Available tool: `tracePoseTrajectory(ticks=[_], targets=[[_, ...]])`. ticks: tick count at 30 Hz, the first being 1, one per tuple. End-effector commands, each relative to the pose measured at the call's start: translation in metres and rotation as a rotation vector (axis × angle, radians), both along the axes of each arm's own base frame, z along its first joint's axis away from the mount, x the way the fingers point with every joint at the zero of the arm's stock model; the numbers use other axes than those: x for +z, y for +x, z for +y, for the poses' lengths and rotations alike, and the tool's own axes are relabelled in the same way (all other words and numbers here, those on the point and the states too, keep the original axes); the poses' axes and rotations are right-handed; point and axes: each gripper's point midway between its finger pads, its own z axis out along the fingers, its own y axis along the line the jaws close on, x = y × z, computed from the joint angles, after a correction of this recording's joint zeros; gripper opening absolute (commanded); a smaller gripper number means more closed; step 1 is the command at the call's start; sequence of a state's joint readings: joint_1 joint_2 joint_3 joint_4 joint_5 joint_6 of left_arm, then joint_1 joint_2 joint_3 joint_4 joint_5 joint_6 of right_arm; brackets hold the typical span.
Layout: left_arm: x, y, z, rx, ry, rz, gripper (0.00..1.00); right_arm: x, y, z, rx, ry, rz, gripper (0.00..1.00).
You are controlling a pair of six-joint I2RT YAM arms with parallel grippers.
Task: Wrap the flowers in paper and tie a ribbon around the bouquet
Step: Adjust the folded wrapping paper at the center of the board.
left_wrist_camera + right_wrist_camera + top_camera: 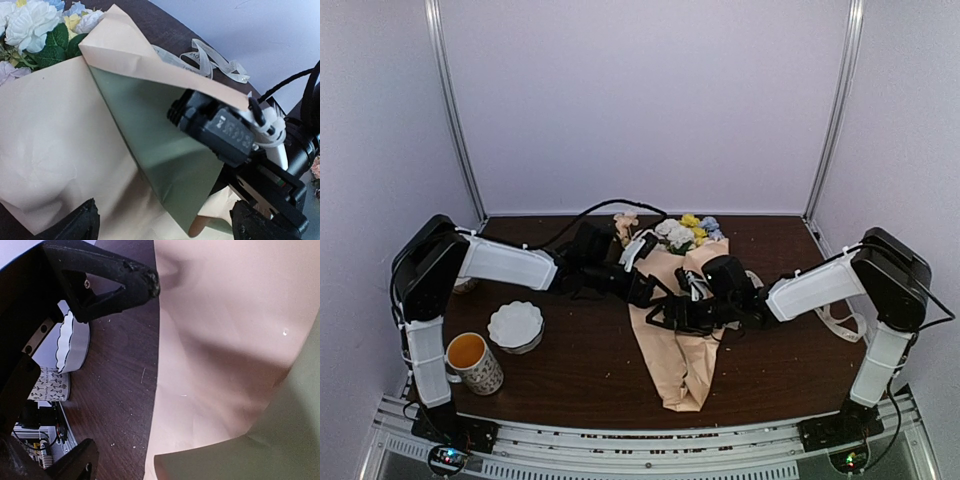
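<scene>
Peach-tan paper, a sage-green strip folded across it, lies beneath the left hand, whose fingers stand wide apart and grip nothing. The right hand gapes as wide, empty, over the paper's edge and the dark wood counter. The dark lettering on the ribbon, upper right in the left wrist view, is too small to read. From above, both arms meet at centre over the paper. The flowers poke out at its upper end. A white bowl and a printed mug sit lower left.
</scene>
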State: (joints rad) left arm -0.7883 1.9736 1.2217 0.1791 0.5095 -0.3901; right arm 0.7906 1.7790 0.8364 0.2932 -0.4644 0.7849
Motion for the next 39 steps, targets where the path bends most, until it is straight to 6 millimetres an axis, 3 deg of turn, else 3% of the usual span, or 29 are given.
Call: tracePoseTrajectory(ticks=[1, 6, 10, 17, 23, 28, 33, 37, 39], targets=[[0.006, -0.010, -0.014, -0.107, -0.045, -0.030, 0.95, 0.013, 0.011, 0.015, 0.005, 0.023, -0.050, 1.00], [-0.021, 0.009, -0.001, -0.034, 0.078, -0.025, 0.92, 0.007, 0.012, 0.013, 0.009, -0.016, -0.053, 1.00], [-0.037, 0.006, 0.009, -0.065, 0.140, 0.001, 0.87, 0.011, 0.011, 0.014, 0.015, 0.000, -0.059, 1.00], [-0.025, -0.031, 0.008, -0.242, 0.031, -0.036, 0.88, 0.025, 0.011, 0.017, 0.016, 0.061, -0.094, 1.00], [-0.033, -0.022, -0.005, -0.247, 0.033, -0.060, 0.86, 0.024, 0.009, 0.016, 0.013, 0.073, -0.089, 1.00], [-0.032, -0.051, -0.009, -0.368, 0.004, -0.147, 0.88, 0.027, 0.012, 0.019, 0.018, 0.075, -0.098, 1.00], [-0.056, -0.045, -0.008, -0.336, 0.068, -0.216, 0.86, 0.031, 0.015, 0.020, 0.018, 0.067, -0.108, 1.00], [-0.050, -0.051, -0.007, -0.347, 0.049, -0.293, 0.82, 0.032, 0.018, 0.020, 0.016, 0.061, -0.110, 1.00], [-0.035, -0.057, -0.003, -0.340, -0.022, -0.364, 0.84, 0.034, 0.019, 0.021, 0.015, 0.065, -0.110, 1.00]])
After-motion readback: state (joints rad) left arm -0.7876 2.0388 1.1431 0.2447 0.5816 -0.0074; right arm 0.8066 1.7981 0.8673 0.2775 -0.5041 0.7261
